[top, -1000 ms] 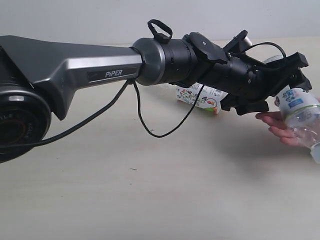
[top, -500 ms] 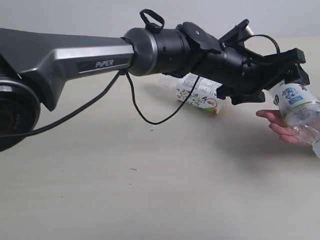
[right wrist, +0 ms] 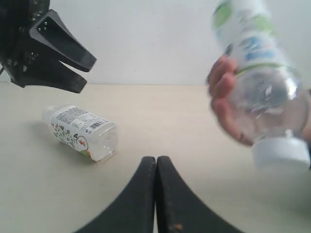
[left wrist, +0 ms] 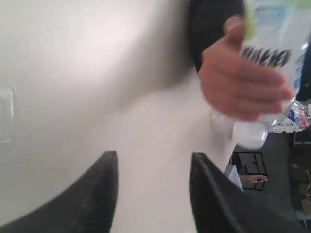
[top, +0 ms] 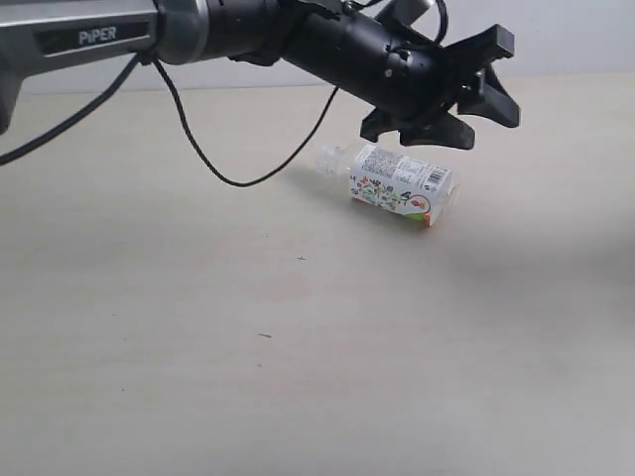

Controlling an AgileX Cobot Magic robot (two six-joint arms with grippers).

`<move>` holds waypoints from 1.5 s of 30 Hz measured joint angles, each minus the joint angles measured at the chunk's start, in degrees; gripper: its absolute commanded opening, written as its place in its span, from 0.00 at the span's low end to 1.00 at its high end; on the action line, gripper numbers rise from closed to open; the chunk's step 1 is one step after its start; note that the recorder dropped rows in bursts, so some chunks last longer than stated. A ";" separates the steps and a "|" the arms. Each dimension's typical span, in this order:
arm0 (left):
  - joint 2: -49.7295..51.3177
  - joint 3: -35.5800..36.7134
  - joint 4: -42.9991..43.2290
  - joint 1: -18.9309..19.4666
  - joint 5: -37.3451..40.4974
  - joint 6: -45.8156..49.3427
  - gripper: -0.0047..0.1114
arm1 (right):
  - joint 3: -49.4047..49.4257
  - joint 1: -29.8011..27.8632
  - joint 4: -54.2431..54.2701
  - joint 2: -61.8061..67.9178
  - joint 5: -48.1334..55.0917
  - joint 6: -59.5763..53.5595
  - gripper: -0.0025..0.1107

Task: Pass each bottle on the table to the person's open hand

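A clear bottle with a white flowered label [top: 397, 186] lies on its side on the table [top: 298, 337]; the right wrist view shows this bottle [right wrist: 82, 132] too. My left gripper [top: 504, 79] hangs above and just right of it, open and empty [left wrist: 153, 156]. The person's hand [right wrist: 228, 109] holds a green-labelled bottle [right wrist: 255, 63] with its white cap pointing down. That hand [left wrist: 243, 82] and its bottle [left wrist: 274, 46] also show past my left fingertips. My right gripper [right wrist: 156, 162] is shut and empty, well above the table between the lying bottle and the hand.
The left arm [top: 198, 30] and its dangling black cable [top: 228, 178] stretch across the top of the exterior view. A pale wall runs behind the table's far edge [top: 556, 74]. Past the table's end the left wrist view shows dark floor with clutter [left wrist: 291, 145].
My left gripper has let go of the green-labelled bottle and risen up and back to the left. The hand with that bottle has left the exterior view.
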 measured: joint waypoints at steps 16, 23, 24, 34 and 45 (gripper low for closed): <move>-12.59 13.10 20.80 4.05 3.28 5.48 0.04 | 0.00 0.00 0.00 0.00 0.00 0.00 0.02; -26.17 35.03 22.41 6.82 -11.25 10.09 0.04 | 0.00 0.00 0.00 0.00 0.00 0.00 0.02; -27.69 37.78 22.41 7.55 -12.72 10.34 0.04 | 0.00 0.00 0.00 0.00 0.00 0.00 0.02; -46.41 68.18 23.01 12.27 -33.83 11.95 0.04 | 0.00 0.00 0.00 0.00 0.00 0.00 0.02; -66.83 86.44 23.31 12.32 -40.23 12.18 0.04 | 0.00 0.00 0.00 0.00 0.00 0.00 0.02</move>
